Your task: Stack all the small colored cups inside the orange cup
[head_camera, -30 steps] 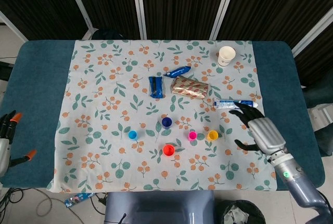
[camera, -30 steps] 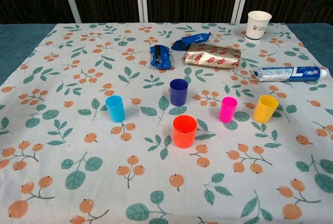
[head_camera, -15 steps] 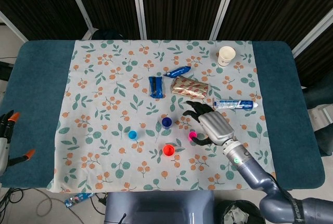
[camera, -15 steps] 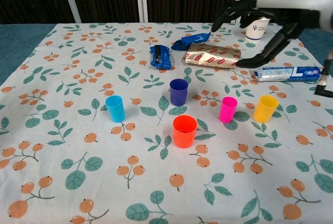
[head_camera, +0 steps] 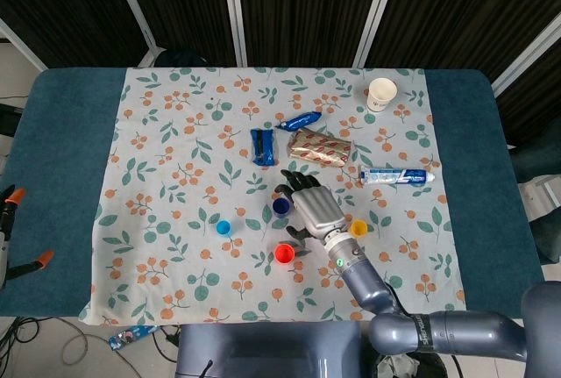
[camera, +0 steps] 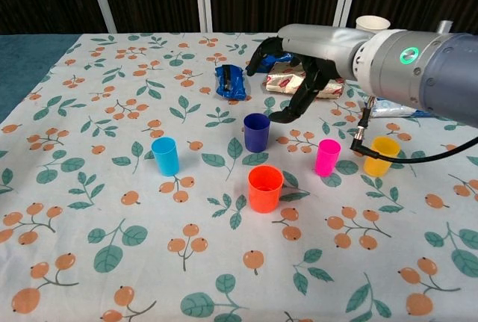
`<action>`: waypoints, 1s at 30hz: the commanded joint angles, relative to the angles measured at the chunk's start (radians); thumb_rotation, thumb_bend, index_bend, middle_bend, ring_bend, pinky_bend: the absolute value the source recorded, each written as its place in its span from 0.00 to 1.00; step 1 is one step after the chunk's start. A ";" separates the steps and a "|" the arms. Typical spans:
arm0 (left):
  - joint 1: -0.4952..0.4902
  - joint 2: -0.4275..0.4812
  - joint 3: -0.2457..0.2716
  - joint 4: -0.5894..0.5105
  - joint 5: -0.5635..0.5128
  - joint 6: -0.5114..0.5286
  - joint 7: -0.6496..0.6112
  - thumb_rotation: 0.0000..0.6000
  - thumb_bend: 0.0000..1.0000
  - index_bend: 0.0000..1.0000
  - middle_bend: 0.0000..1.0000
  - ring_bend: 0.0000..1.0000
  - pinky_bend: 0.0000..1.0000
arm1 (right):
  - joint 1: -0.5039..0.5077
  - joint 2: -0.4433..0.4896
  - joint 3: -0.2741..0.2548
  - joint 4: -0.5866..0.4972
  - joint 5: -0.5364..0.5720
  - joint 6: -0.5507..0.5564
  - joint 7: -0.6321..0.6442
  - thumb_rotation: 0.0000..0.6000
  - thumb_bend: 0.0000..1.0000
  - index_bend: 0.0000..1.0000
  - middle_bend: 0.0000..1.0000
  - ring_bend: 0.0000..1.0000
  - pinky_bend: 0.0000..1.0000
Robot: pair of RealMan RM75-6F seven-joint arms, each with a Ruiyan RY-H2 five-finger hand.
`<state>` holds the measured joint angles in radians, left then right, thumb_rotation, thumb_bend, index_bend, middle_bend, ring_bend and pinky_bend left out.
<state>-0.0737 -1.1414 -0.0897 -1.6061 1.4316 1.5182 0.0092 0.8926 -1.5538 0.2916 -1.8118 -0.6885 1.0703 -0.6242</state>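
Head view: a floral cloth (head_camera: 175,132) covers the table (head_camera: 61,132). The right hand (head_camera: 313,207) hangs with fingers apart and grasps nothing, above and just right of the dark blue cup (head_camera: 280,206). The orange cup (head_camera: 284,253) stands near the front edge, with the light blue cup (head_camera: 223,227) to its left and the yellow cup (head_camera: 358,228) to its right; all stand apart. The pink cup is hidden under the hand here. Behind lie a blue packet (head_camera: 263,146), a twisted blue wrapper (head_camera: 300,120), a silver snack bag (head_camera: 319,148), a toothpaste tube (head_camera: 397,176) and a white paper cup (head_camera: 382,94). An orange-tipped clamp (head_camera: 17,229) shows at the left edge; it is the left hand.

Chest view: the right hand (camera: 295,68) is raised, fingers spread and curved down, one fingertip (camera: 273,118) just right of the dark blue cup (camera: 256,131). The orange cup (camera: 265,188) stands upright and empty in front. The light blue cup (camera: 165,156), pink cup (camera: 326,157) and yellow cup (camera: 380,157) stand separately beside it.
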 commanded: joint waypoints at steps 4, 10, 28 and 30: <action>-0.001 0.000 0.000 0.001 -0.003 -0.003 0.001 1.00 0.07 0.03 0.00 0.00 0.00 | 0.031 -0.059 -0.005 0.080 0.074 0.035 -0.042 1.00 0.35 0.24 0.04 0.06 0.14; -0.002 -0.003 0.000 0.002 -0.006 -0.008 0.005 1.00 0.07 0.03 0.00 0.00 0.00 | 0.044 -0.092 -0.006 0.124 0.105 0.019 -0.036 1.00 0.35 0.24 0.04 0.06 0.14; -0.003 -0.002 -0.009 0.006 -0.027 -0.015 0.002 1.00 0.07 0.03 0.00 0.00 0.00 | 0.074 -0.192 0.008 0.250 0.112 0.035 -0.021 1.00 0.35 0.31 0.04 0.06 0.14; -0.004 -0.003 -0.008 0.005 -0.027 -0.016 0.005 1.00 0.07 0.03 0.00 0.00 0.00 | 0.074 -0.194 0.005 0.255 0.113 0.032 -0.022 1.00 0.35 0.31 0.04 0.06 0.14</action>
<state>-0.0772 -1.1441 -0.0982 -1.6006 1.4048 1.5023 0.0134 0.9667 -1.7467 0.2979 -1.5578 -0.5761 1.1033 -0.6456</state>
